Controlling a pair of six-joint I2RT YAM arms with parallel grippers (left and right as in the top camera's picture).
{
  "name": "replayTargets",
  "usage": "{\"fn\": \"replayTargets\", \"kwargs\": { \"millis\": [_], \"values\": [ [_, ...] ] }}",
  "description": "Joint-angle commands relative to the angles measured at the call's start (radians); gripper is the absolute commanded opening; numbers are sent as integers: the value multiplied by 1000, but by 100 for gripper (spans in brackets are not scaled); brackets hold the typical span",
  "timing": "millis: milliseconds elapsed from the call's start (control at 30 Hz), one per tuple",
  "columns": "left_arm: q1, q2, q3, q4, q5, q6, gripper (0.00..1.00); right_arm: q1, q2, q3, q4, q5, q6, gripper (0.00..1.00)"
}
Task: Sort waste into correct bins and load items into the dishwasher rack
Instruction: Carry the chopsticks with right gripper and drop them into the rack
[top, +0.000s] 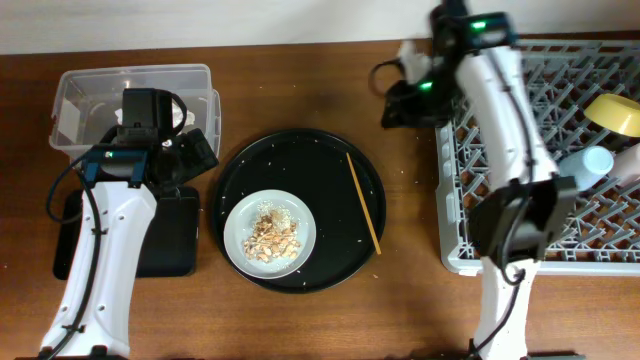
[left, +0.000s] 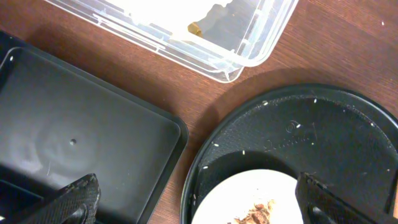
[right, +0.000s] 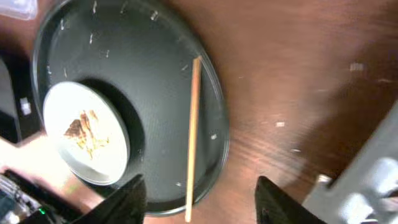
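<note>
Overhead: we are seeing plate (top: 270, 232) and chopstick (top: 364, 203) lying on the round tray (top: 300, 165), left of the rack (top: 600, 220).
Left wrist: our left gripper (left: 196, 186) is hanging released, empty, near the clear tub (left: 236, 59).
Right wrist: our right gripper (right: 199, 190) is hovering spread, empty, over the chopstick.

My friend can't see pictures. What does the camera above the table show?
A round black tray sits mid-table, holding a plate of food scraps and one chopstick. The left gripper hovers by a clear tub; the right gripper is beside the grey rack, which holds a yellow bowl and a blue cup.
</note>
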Motion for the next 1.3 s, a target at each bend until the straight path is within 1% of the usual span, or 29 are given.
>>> {"fn": "replayTargets", "kwargs": {
  "millis": [0, 33, 67, 100, 133, 167, 267, 333, 367, 400, 433, 567, 633, 667, 700, 733, 767, 800, 833, 867, 900, 967, 1033, 1067, 1100, 1133, 1200, 1267],
  "values": [
    [0, -6, 11, 2, -3, -10, 99, 143, -2, -97, 44, 348, 201, 50],
    [0, -6, 11, 2, -4, -10, 99, 195, -2, -191, 113, 381, 219, 50],
    [0, -6, 11, 2, -4, -10, 99, 211, -2, -237, 144, 381, 236, 50],
    [0, -6, 11, 2, -4, -10, 99, 229, -2, -328, 195, 375, 264, 50],
    [0, -6, 11, 2, -4, -10, 99, 237, -2, -391, 224, 346, 264, 49],
    [0, -6, 11, 2, -3, -10, 99, 243, -2, -420, 234, 312, 264, 46],
    [0, -6, 11, 2, -4, -10, 99, 272, -2, -431, 246, 272, 268, 46],
    [0, -6, 11, 2, -4, -10, 99, 306, -2, -476, 301, 277, 291, 46],
    [0, -6, 11, 2, -4, -10, 99, 317, -2, -495, 317, 290, 296, 46],
    [0, -6, 11, 2, -4, -10, 99, 323, -2, -518, 332, 349, 348, 46],
    [0, -6, 11, 2, -4, -10, 99, 323, -2, -534, 341, 388, 361, 46],
    [0, -6, 11, 2, -4, -10, 99, 321, -2, -583, 391, 393, 357, 46],
    [0, -6, 11, 2, -4, -10, 99, 321, -2, -605, 422, 392, 357, 45],
    [0, -6, 11, 2, -3, -10, 99, 321, -2, -629, 444, 391, 358, 41],
    [0, -6, 11, 2, -4, -10, 99, 323, -2, -644, 455, 392, 358, 32],
    [0, -6, 11, 2, -4, -10, 100, 323, -3, -643, 453, 385, 361, 20],
    [0, -6, 11, 2, -4, -10, 99, 323, -4, -643, 451, 381, 361, 14],
    [0, -6, 11, 2, -3, -10, 100, 322, -6, -630, 440, 385, 360, 11],
    [0, -6, 11, 2, -4, -10, 99, 317, -8, -587, 401, 386, 360, 4],
    [0, -6, 11, 2, -4, -10, 99, 310, -11, -557, 374, 386, 360, 4],
    [0, -6, 11, 2, -4, -10, 99, 290, -16, -482, 314, 386, 356, 4],
    [0, -6, 11, 2, -4, -10, 100, 232, -21, -280, 143, 385, 318, 4],
    [0, -6, 11, 2, -4, -10, 99, 137, -21, 12, -20, 389, 235, 4],
    [0, -6, 11, 2, -4, -10, 99, 90, -21, 98, -52, 389, 228, 4],
    [0, -6, 11, 2, -4, -10, 99, 13, -21, 188, -80, 389, 228, 4],
    [0, -6, 11, 2, -4, -10, 99, -38, -21, 215, -81, 388, 216, 4],
    [0, -6, 11, 2, -4, -9, 99, -141, -18, 203, -42, 388, 144, 4],
    [0, -6, 11, 2, -4, -10, 99, -214, -17, 144, 55, 381, 142, 4]
  ]
}}
